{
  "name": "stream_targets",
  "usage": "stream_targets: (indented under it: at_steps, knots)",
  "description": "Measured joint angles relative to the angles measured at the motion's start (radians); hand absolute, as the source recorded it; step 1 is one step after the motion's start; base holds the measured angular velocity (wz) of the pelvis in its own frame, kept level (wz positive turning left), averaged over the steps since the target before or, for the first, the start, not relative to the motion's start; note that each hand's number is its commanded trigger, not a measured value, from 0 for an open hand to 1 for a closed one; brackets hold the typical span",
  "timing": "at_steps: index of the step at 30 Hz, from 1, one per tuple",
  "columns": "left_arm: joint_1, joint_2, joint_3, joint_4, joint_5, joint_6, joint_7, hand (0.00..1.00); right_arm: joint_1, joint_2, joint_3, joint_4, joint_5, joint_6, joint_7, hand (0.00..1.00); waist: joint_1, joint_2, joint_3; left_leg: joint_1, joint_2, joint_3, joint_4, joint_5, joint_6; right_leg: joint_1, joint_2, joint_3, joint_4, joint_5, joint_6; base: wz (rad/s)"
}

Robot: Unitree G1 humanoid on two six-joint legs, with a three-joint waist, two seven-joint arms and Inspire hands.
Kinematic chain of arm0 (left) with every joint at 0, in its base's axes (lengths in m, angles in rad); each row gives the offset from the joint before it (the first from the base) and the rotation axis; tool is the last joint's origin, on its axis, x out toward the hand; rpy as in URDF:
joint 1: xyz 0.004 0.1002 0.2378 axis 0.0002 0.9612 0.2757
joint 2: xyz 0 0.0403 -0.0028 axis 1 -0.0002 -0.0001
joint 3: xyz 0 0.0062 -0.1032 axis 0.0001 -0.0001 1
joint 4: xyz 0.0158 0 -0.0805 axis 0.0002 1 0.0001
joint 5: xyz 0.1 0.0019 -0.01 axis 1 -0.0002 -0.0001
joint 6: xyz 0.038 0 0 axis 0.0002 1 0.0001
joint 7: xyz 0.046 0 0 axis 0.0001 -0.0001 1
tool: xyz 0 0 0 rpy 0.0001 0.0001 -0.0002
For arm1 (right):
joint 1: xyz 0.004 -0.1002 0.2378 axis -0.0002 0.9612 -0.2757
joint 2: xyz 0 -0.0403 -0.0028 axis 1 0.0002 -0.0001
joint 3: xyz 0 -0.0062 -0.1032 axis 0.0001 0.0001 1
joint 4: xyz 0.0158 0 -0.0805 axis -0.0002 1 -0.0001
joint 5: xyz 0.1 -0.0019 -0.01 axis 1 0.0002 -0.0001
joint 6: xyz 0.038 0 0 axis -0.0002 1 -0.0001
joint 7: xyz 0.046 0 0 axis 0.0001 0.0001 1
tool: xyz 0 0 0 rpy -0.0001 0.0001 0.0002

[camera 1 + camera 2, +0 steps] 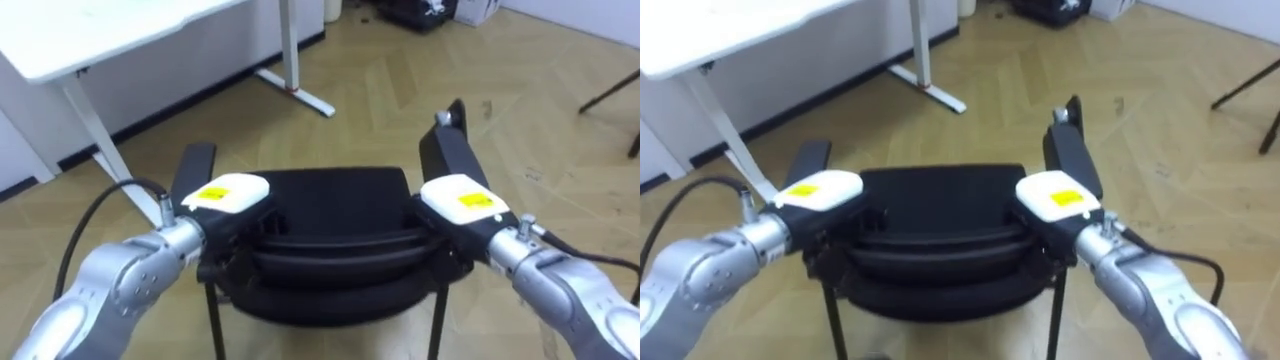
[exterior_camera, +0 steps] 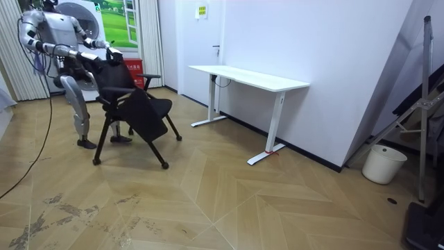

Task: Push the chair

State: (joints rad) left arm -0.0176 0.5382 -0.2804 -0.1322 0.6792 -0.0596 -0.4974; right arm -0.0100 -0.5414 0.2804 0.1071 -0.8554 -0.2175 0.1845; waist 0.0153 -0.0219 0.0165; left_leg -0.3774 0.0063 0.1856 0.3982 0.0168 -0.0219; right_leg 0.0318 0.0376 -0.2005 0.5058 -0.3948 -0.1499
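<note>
Black chair on wood floor, seat facing away from robot, armrests running forward. Backrest top edge lies crosswise, nearest robot. Left hand at its left corner, right hand at right corner; grip cannot be told. White desk ahead-left, near. Open floor ahead and right.

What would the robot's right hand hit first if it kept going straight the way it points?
Most likely the chair: the right hand sits at the backrest's right edge, with the right armrest straight ahead. Exact contact is hard to judge.
</note>
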Motion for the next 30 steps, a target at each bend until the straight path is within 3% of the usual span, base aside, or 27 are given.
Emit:
stream_targets:
  at_steps: [2, 3, 4, 7, 8, 9, 10, 11, 12, 14, 16, 18, 21, 22, 25, 27, 30]
  knots:
    - [0.032, 0.0, 0.015, -0.033, 0.0, -0.002, -0.015, 1.0, 0.027, -0.005, -0.007, -0.029, -0.001, -0.001, 0.003, 1.0, -0.006, -0.006, -0.0014, 0.045, -0.003, -0.01, -0.034, -0.002, 0.004, 0.027, -0.002, 0.008, -0.005, -0.024, 0.008, -0.09]
    - [0.035, 0.001, 0.017, -0.05, 0.0, -0.002, -0.028, 1.0, 0.052, -0.011, -0.025, -0.054, -0.001, -0.002, 0.002, 1.0, -0.009, -0.005, -0.0022, 0.065, -0.008, 0.005, -0.039, 0.004, 0.029, 0.044, -0.013, 0.012, -0.006, -0.041, 0.02, 0.0]
    - [0.036, 0.001, 0.017, -0.055, 0.0, -0.002, -0.033, 1.0, 0.063, -0.014, -0.031, -0.064, -0.001, -0.003, 0.001, 1.0, -0.009, -0.01, -0.0006, 0.077, -0.017, 0.01, -0.04, 0.003, 0.032, 0.054, -0.022, 0.016, -0.006, -0.049, 0.027, -0.05]
    - [0.045, 0.001, 0.02, -0.066, -0.004, -0.005, -0.039, 1.0, 0.098, -0.025, -0.049, -0.115, -0.01, -0.002, 0.002, 1.0, -0.008, -0.022, -0.0042, 0.11, -0.062, 0.039, -0.029, -0.044, 0.104, 0.085, -0.076, 0.039, 0.004, -0.08, 0.063, -0.24]
    - [0.044, 0.001, 0.021, -0.067, -0.003, -0.005, -0.03, 1.0, 0.098, -0.026, -0.056, -0.126, -0.01, -0.002, 0.004, 1.0, -0.014, -0.021, -0.0064, 0.113, -0.076, 0.042, -0.009, -0.065, 0.135, 0.076, -0.097, 0.034, 0.058, -0.091, 0.082, -0.3]
    - [0.043, 0.001, 0.022, -0.067, -0.002, -0.005, -0.015, 1.0, 0.088, -0.025, -0.057, -0.127, -0.013, 0.001, 0.008, 1.0, -0.014, -0.019, -0.0047, 0.115, -0.092, 0.035, 0.018, -0.084, 0.162, 0.019, -0.132, 0.013, 0.206, -0.08, 0.104, -0.27]
    - [0.043, 0.001, 0.021, -0.066, -0.001, -0.005, -0.013, 1.0, 0.086, -0.022, -0.057, -0.126, -0.013, 0.002, 0.012, 1.0, -0.02, -0.019, -0.0041, 0.12, -0.098, 0.031, 0.031, -0.092, 0.174, -0.008, -0.152, 0.005, 0.289, -0.058, 0.136, -0.04]
    - [0.043, 0.001, 0.018, -0.061, -0.001, -0.005, -0.013, 1.0, 0.088, -0.019, -0.057, -0.119, -0.012, 0.0, 0.019, 1.0, -0.042, -0.02, -0.0027, 0.141, -0.11, 0.022, 0.052, -0.12, 0.184, -0.046, -0.181, 0.01, 0.418, 0.006, 0.176, 0.14]
    - [0.043, 0.002, 0.011, -0.058, -0.001, -0.005, -0.014, 1.0, 0.09, -0.019, -0.057, -0.112, -0.009, -0.007, 0.023, 1.0, -0.056, -0.018, -0.0011, 0.163, -0.114, 0.018, 0.059, -0.144, 0.19, -0.075, -0.198, 0.014, 0.506, 0.091, 0.187, 0.14]
    - [0.043, 0.008, 0.009, -0.058, -0.002, -0.007, -0.014, 1.0, 0.092, -0.019, -0.057, -0.105, -0.006, -0.022, 0.019, 1.0, -0.066, -0.013, 0.0007, 0.183, -0.116, 0.014, 0.062, -0.169, 0.198, -0.114, -0.221, 0.01, 0.585, 0.192, 0.201, -0.07]
    - [0.04, 0.014, 0.01, -0.058, -0.001, -0.01, -0.007, 1.0, 0.099, -0.019, -0.058, -0.104, -0.005, -0.031, 0.008, 1.0, -0.069, -0.011, 0.001, 0.19, -0.119, 0.015, 0.071, -0.191, 0.207, -0.153, -0.249, 0.007, 0.623, 0.205, 0.206, -0.1]
    - [0.028, 0.025, 0.003, -0.055, -0.001, -0.012, -0.001, 1.0, 0.098, -0.017, -0.057, -0.101, -0.004, -0.031, 0.004, 1.0, -0.075, -0.006, 0.0036, 0.196, -0.118, 0.014, 0.088, -0.22, 0.214, -0.217, -0.264, 0.014, 0.626, 0.174, 0.202, -0.08]
    - [0.028, 0.026, 0.002, -0.051, 0.0, -0.015, 0.009, 1.0, 0.099, -0.017, -0.057, -0.104, -0.002, -0.031, 0.002, 1.0, -0.076, 0.015, 0.0125, 0.214, -0.104, 0.013, 0.095, -0.247, 0.216, -0.289, -0.244, 0.025, 0.53, 0.13, 0.203, -0.11]
    - [0.028, 0.027, 0.002, -0.051, -0.001, -0.015, 0.008, 1.0, 0.099, -0.018, -0.057, -0.105, -0.002, -0.031, 0.002, 1.0, -0.076, 0.016, 0.0121, 0.218, -0.102, 0.013, 0.096, -0.251, 0.216, -0.301, -0.239, 0.028, 0.502, 0.127, 0.203, -0.14]
    - [0.028, 0.022, 0.0, -0.036, 0.0, -0.017, 0.011, 1.0, 0.099, -0.021, -0.056, -0.107, -0.002, -0.031, 0.01, 1.0, -0.084, 0.039, 0.0141, 0.238, -0.1, 0.0, 0.104, -0.275, 0.216, -0.338, -0.176, 0.05, 0.297, 0.128, 0.199, -0.02]
    - [0.028, 0.022, -0.006, -0.029, 0.0, -0.018, 0.015, 1.0, 0.099, -0.021, -0.055, -0.107, -0.002, -0.032, 0.018, 1.0, -0.108, 0.046, 0.0139, 0.252, -0.103, -0.023, 0.105, -0.288, 0.212, -0.339, -0.129, 0.065, 0.121, 0.155, 0.181, 0.24]
    - [0.028, 0.018, -0.007, -0.028, 0.001, -0.019, 0.023, 1.0, 0.099, -0.025, -0.059, -0.114, -0.001, -0.032, 0.024, 1.0, -0.131, 0.046, 0.0059, 0.256, -0.107, -0.051, 0.123, -0.315, 0.2, -0.341, -0.087, 0.082, 0.03, 0.222, 0.156, 0.26]
